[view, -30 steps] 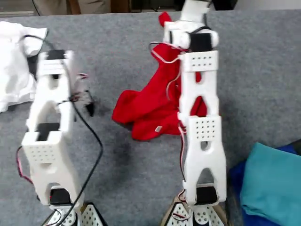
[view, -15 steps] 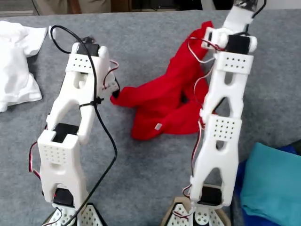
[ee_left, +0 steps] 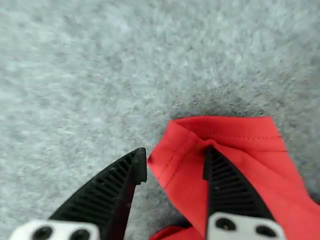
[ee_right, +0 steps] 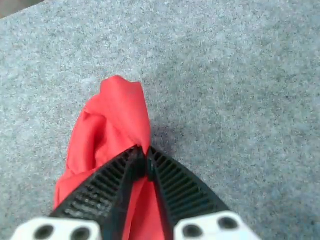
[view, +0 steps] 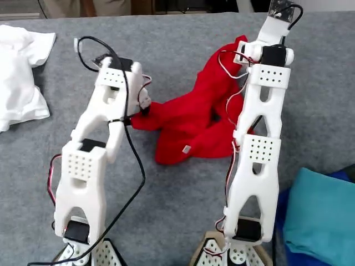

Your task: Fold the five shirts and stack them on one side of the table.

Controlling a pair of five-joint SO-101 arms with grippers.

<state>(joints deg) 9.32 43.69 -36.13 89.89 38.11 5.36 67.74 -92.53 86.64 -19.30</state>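
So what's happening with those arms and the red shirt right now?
Right gripper shut on red shirt. Left gripper open, astride its hem. White shirt, teal shirt lie apart, nothing blocking.

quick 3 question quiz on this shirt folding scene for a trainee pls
1. True or false: the right pincer is shut on the red shirt.
2. The left pincer is: A) open, with that shirt's hemmed edge between its jaws; B) shut on a blue cloth; C) shut on bare table.
3. Fill in: the crumpled shirt at the high view's left edge is coloured ____.
Key: 1 true; 2 A; 3 white.
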